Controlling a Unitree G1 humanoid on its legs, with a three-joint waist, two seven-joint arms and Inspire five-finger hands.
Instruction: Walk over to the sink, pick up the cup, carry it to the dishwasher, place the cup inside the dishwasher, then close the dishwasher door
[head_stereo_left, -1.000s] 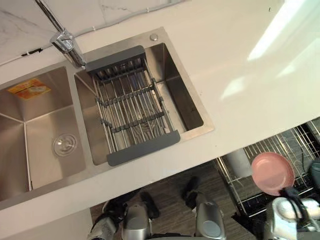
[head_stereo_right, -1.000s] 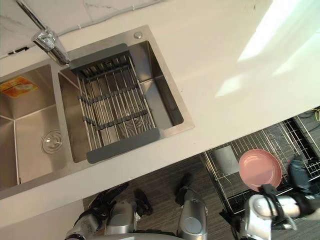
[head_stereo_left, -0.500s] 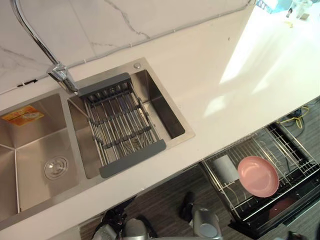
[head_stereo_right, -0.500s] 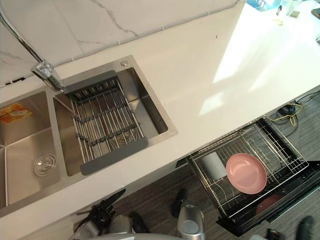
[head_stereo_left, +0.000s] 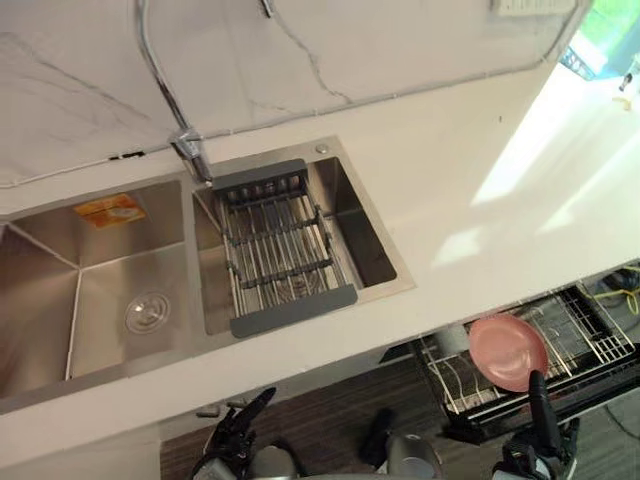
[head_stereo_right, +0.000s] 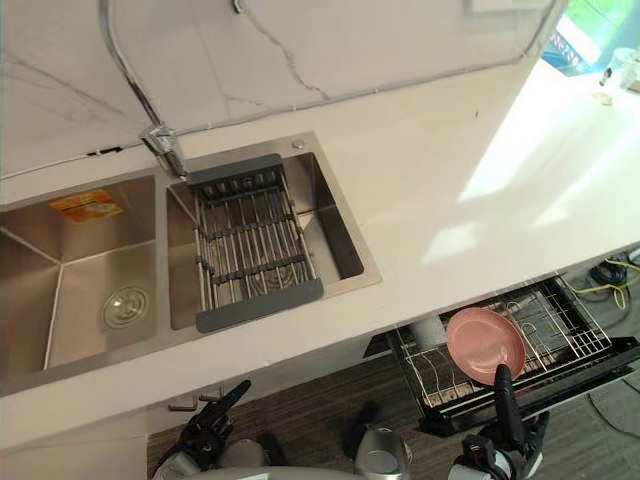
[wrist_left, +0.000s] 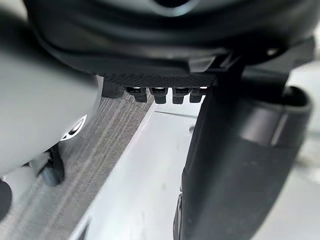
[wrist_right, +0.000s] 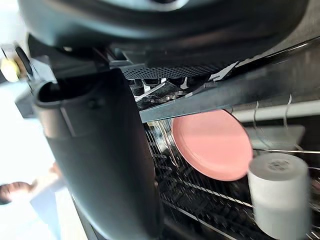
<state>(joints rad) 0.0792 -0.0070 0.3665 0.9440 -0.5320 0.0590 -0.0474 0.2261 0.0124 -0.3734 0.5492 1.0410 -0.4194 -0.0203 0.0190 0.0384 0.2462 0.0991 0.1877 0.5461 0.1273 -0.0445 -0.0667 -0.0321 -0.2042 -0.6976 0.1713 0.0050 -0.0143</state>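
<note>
Cup (wrist_right: 277, 195) sits beside pink plate (wrist_right: 212, 145) in pulled-out dishwasher rack (head_stereo_right: 572, 330).

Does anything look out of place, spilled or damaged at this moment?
Nothing spilled or damaged. The white cup sits in the pulled-out dishwasher rack beside the pink plate. The left hand and right hand are open and empty.

A kitchen: a white bench (head_stereo_left: 450, 200) with a double steel sink (head_stereo_left: 105, 265) and tap (head_stereo_left: 187, 148) against a marble wall (head_stereo_left: 350, 40); at near right, an open dishwasher (head_stereo_right: 565, 320) holds a pink plate (head_stereo_right: 485, 343).
</note>
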